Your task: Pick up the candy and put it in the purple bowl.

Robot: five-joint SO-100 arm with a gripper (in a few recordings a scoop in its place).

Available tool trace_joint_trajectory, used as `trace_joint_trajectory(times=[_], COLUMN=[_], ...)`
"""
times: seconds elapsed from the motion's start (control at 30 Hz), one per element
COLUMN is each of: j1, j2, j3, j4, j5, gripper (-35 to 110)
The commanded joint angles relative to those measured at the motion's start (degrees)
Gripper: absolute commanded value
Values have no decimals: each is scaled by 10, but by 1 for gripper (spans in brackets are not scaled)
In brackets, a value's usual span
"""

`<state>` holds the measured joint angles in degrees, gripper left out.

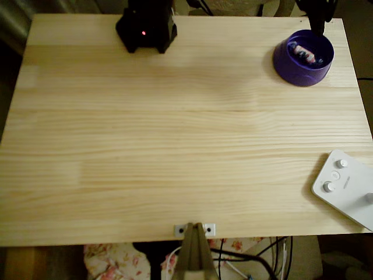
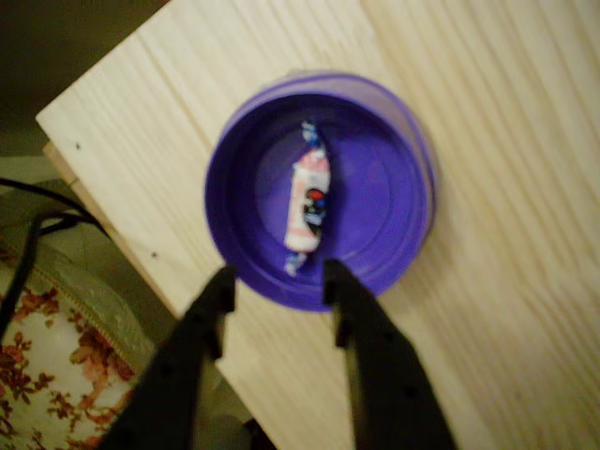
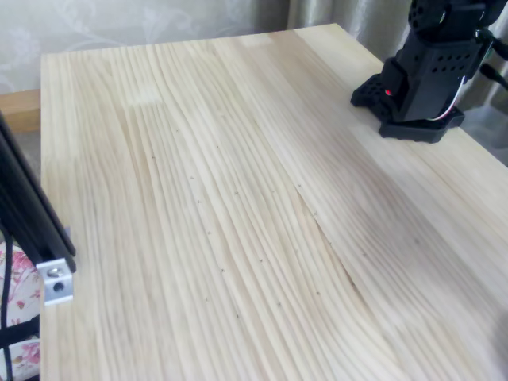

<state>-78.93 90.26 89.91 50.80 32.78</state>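
Here the candy (image 2: 308, 200) is seen inside the bowl (image 2: 234, 253), just past the end effector (image 2: 277, 283), whose fingers are held apart and empty.

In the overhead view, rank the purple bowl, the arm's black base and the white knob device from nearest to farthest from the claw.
The claw hangs over the bowl at the table's top right.
1. Purple bowl, top right, right under the claw, with the candy inside.
2. White knob device, right edge, lower down.
3. Black base, top edge, left of centre.

Black arm base (image 1: 146, 28), blocky with perforated sides, carrying a small red indicator light (image 1: 143, 32); white-and-red cable (image 3: 454, 103) alongside; gripper (image 2: 277, 286) with two matte black tapered jaws.
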Motion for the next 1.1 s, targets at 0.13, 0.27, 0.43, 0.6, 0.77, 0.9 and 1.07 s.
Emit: trace_joint_trajectory(times=[0.13, 0.27, 0.43, 0.6, 0.77, 0.9, 1.07], j1=[8, 26, 63, 110, 143, 194, 248], j2=[105, 154, 228, 283, 352, 442, 494], j3=[-4, 34, 103, 146, 202, 270, 315], j4=[17, 20, 33, 81, 100, 99, 127], j5=[-3, -11, -11, 13, 27, 38, 16], gripper=[1, -1, -1, -1, -1, -1, -1])
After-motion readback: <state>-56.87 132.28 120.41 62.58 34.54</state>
